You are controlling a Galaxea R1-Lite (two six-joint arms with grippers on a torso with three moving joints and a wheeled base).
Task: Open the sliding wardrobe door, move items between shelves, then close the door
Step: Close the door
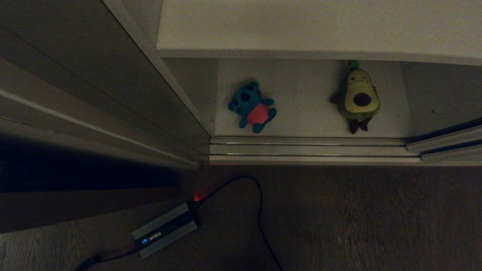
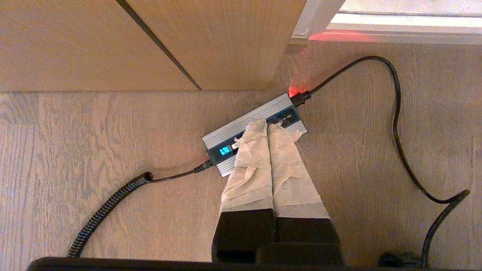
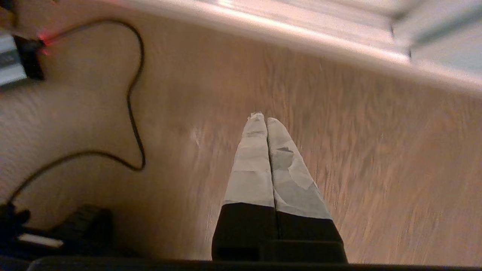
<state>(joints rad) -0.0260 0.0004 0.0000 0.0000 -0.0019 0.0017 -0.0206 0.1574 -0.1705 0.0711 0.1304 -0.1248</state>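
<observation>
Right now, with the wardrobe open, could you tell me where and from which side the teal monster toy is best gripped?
Probably across the red-pink belly of the teal monster, coming down from above and the open front. It lies flat on its back on the lower shelf, limbs splayed, and the belly is its plumpest part; the limbs look too thin and floppy.

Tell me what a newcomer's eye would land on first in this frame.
The two plush toys on the bottom shelf of the open wardrobe: a teal monster to the left, a green avocado to the right, set apart. Next, the grey box on the wooden floor in front, glowing red where its black cable plugs in. Neither arm is in the head view; both grippers hang over the floor, jaws shut.
</observation>
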